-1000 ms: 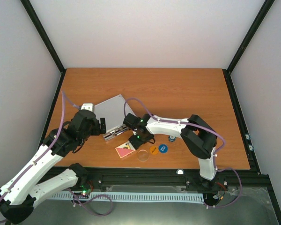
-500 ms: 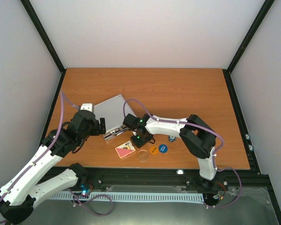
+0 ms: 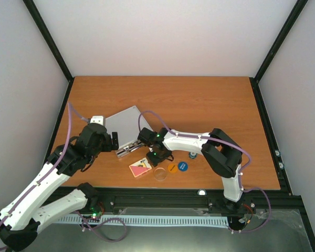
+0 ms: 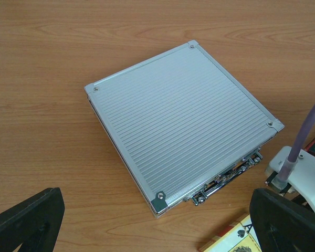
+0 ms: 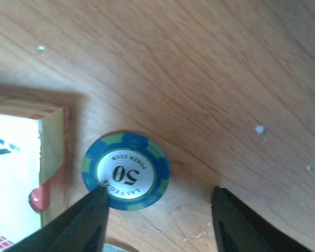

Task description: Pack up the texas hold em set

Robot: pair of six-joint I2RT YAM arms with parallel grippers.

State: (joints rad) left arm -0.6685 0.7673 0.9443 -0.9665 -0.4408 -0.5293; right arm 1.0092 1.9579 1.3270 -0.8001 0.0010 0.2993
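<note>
The case [image 4: 181,126] has a lid of ribbed aluminium, silver and satin-matt. It is framed by smooth metal edging with riveted corner plates. The fittings [image 4: 226,178] on one edge of the case are bright, polished chrome. Under the case, the table [image 4: 52,63] is smooth wood-grain laminate with a soft sheen. Off the case's fitting side, the poker chip [image 5: 126,170] looks like glossy moulded plastic with a printed centre label. The card deck [image 5: 21,173] just beside it is glossy printed cardboard. The right gripper [image 5: 159,191] has fingers [image 5: 79,226] of matt black plastic.
</note>
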